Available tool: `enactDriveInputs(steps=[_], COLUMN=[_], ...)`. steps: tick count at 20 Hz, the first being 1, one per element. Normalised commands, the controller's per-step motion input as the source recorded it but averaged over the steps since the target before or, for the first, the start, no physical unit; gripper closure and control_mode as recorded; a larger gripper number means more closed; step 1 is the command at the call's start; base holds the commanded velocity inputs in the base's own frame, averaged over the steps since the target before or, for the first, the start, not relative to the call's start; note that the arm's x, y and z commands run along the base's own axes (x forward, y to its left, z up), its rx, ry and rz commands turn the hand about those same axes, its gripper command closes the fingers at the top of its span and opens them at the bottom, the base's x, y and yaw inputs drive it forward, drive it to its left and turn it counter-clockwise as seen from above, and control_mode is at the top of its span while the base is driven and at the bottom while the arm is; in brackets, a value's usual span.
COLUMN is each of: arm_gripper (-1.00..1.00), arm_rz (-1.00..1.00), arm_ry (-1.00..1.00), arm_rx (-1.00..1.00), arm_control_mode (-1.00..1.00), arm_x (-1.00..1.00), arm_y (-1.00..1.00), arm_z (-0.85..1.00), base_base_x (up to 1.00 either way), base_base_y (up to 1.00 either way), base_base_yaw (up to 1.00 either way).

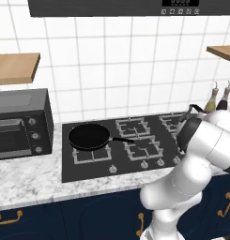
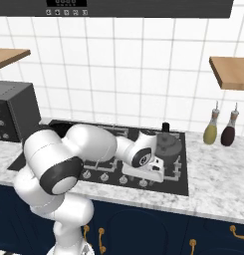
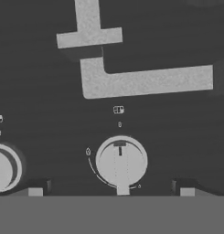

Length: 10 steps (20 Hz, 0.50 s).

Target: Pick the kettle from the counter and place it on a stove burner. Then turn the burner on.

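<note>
Since kettle [image 2: 168, 144] sits on burner, knob-turning step: end effector [image 3: 111, 191] wide open, empty, must close on knob [image 3: 120, 161].

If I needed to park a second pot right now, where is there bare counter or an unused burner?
Bare marble counter lies right of the cooktop, in front of the two bottles, and between the toaster oven and the cooktop's left edge. The centre burners are bare. Crowded: the frying pan at left, the kettle and arm at right.
</note>
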Motion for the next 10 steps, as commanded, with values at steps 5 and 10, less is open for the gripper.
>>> enactDriveInputs(steps=[5, 10], arm_gripper=[-1.0, -1.0], arm_rz=[0.02, 0.02], arm_ry=[0.01, 0.0], arm_rx=[0.0, 0.0], arm_control_mode=[-1.0, -1.0], arm_x=[0.0, 0.08], arm_y=[-0.18, -0.02], arm_z=[-0.13, -0.05], base_base_x=[0.0, 0.0], base_base_y=[0.0, 0.0], base_base_yaw=[0.0, 0.0])
